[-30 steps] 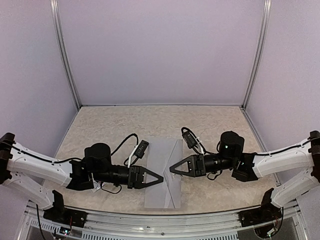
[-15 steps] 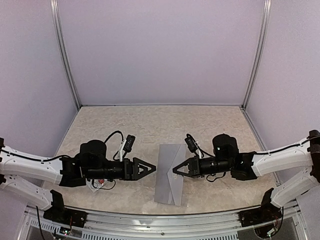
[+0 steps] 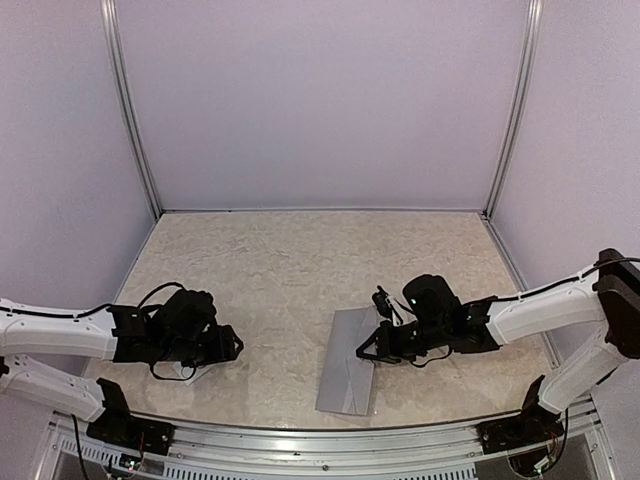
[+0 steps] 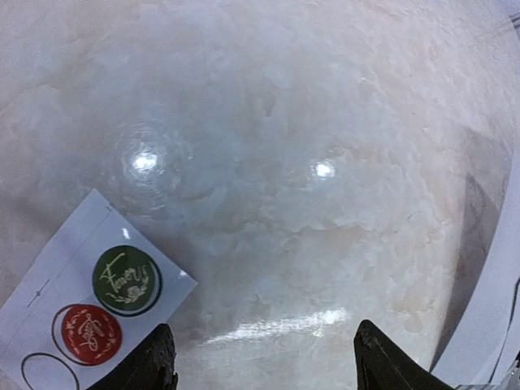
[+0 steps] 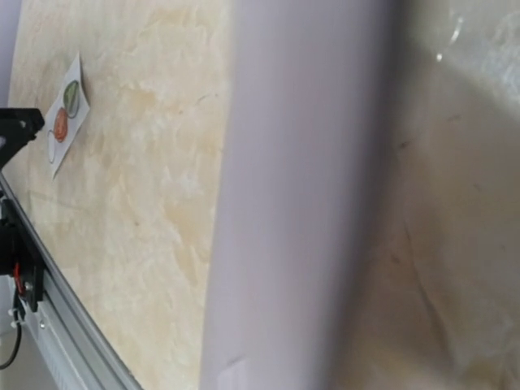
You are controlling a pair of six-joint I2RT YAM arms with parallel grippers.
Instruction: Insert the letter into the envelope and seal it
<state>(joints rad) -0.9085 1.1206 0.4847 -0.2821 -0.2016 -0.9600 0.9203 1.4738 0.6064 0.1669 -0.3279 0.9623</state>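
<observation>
The envelope (image 3: 345, 375) slants up from the table (image 3: 300, 260), near the front edge and right of centre, its long sides running away from the arms. From above it is a plain grey rectangle with a faint crease line across it and its right edge slightly raised. The right wrist view gives only a broad, blurred grey band (image 5: 301, 195) of it, very close to the lens, with no fingers in sight. From above, the right gripper (image 3: 362, 352) has its tip at the envelope's right edge with its jaws closed; whether paper is pinched between them cannot be told. The left gripper (image 3: 236, 345) is well apart from the envelope, low over the table at the left. Its wrist view shows what the top view mostly hides: two dark fingertips (image 4: 158, 361) spread wide over bare table with nothing between them, and just beside them a white card (image 4: 73, 317) bearing a green sticker (image 4: 127, 279), a red sticker (image 4: 90, 334) and an empty ring.
</observation>
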